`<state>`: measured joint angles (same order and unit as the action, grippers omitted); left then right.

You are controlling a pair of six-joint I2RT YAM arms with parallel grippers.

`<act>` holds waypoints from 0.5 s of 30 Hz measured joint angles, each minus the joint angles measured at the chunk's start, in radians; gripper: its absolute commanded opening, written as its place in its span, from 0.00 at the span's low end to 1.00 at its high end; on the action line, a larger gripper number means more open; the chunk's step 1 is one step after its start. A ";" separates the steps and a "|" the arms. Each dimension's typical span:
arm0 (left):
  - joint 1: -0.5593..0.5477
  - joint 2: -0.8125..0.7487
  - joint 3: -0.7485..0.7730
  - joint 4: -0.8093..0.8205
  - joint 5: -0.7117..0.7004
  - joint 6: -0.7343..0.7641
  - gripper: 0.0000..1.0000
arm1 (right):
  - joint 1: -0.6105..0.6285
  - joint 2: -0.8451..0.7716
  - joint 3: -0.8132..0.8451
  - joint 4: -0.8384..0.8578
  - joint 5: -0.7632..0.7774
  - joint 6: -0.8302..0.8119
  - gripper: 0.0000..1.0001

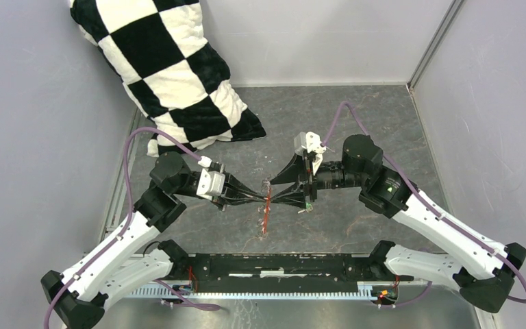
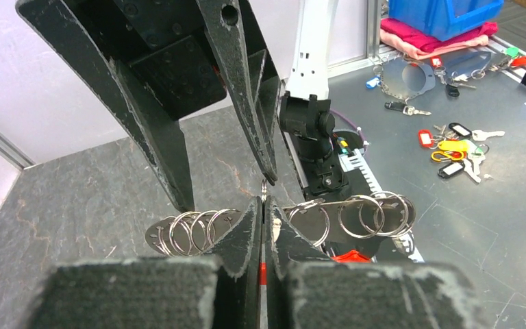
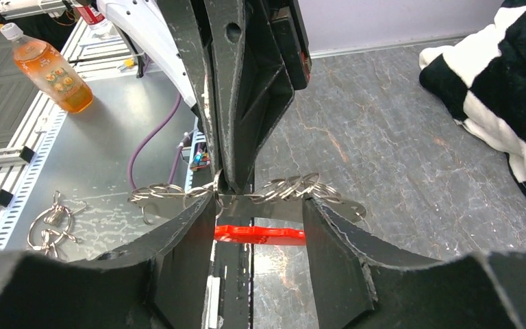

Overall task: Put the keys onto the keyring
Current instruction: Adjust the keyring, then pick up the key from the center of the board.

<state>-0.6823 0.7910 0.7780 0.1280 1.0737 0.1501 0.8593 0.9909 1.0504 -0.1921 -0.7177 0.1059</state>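
Mid-frame: L end effector pinched shut on keyring; R end effector abt half open, straddling it above surface.

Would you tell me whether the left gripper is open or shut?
Shut: the left gripper pinches the keyring, its fingers pressed together.

Left gripper jaws pinched together on keyring, rings fanned either side; right gripper jaws apart above.
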 measured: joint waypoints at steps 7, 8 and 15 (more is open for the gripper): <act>0.000 -0.018 -0.047 -0.019 -0.027 0.002 0.02 | -0.001 0.000 0.024 -0.068 0.090 -0.035 0.76; 0.000 -0.020 -0.055 -0.024 -0.031 0.004 0.02 | -0.006 -0.003 0.021 -0.080 0.118 -0.042 0.81; 0.015 -0.021 -0.122 -0.081 -0.052 0.050 0.02 | -0.076 -0.128 -0.153 -0.124 0.338 -0.048 0.98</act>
<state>-0.6670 0.7696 0.6556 0.0471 1.0214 0.2001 0.7837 0.8627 0.8974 -0.3161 -0.3794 0.0582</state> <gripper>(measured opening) 0.042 0.979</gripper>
